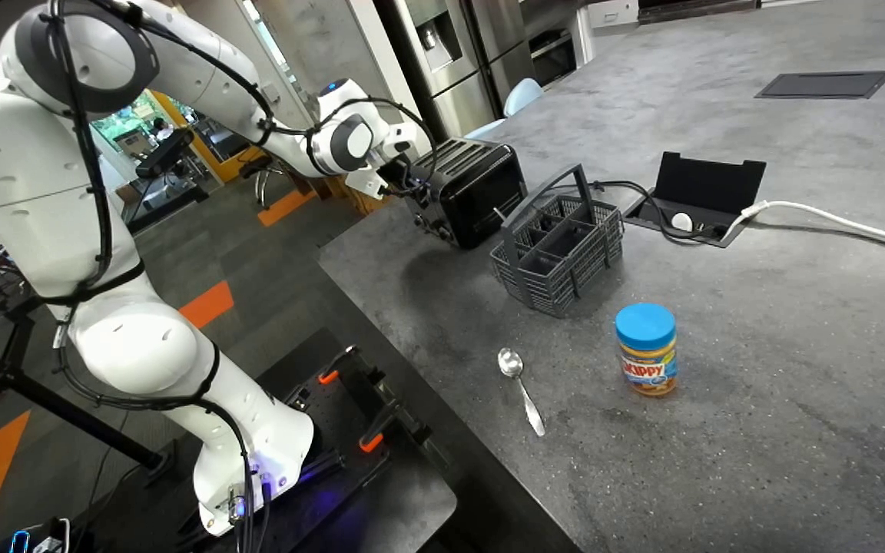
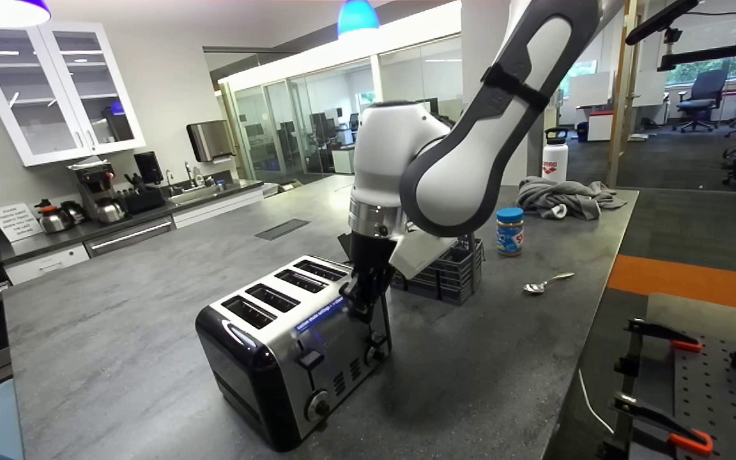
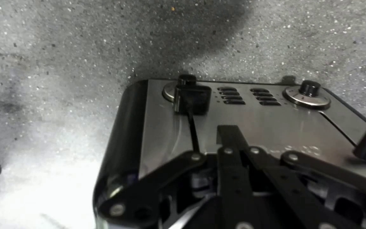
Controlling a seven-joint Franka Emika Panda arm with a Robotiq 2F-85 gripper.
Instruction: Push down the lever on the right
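Arm (image 1: pixel 54 200) bent, gripper (image 3: pixel 232 136) pointing down, seemingly closed

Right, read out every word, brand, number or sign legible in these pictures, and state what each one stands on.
"SKIPPY": peanut butter jar.
"custom shade settings": blue strip on the four-slot toaster; what follows is too small.
"arena": white water bottle.
"PLEASE": top line of the white sign; the lines below are too small.
Too blurred: pale lettering on the toaster's front in the wrist view, and any marks on its dials.
No numbers can be read.
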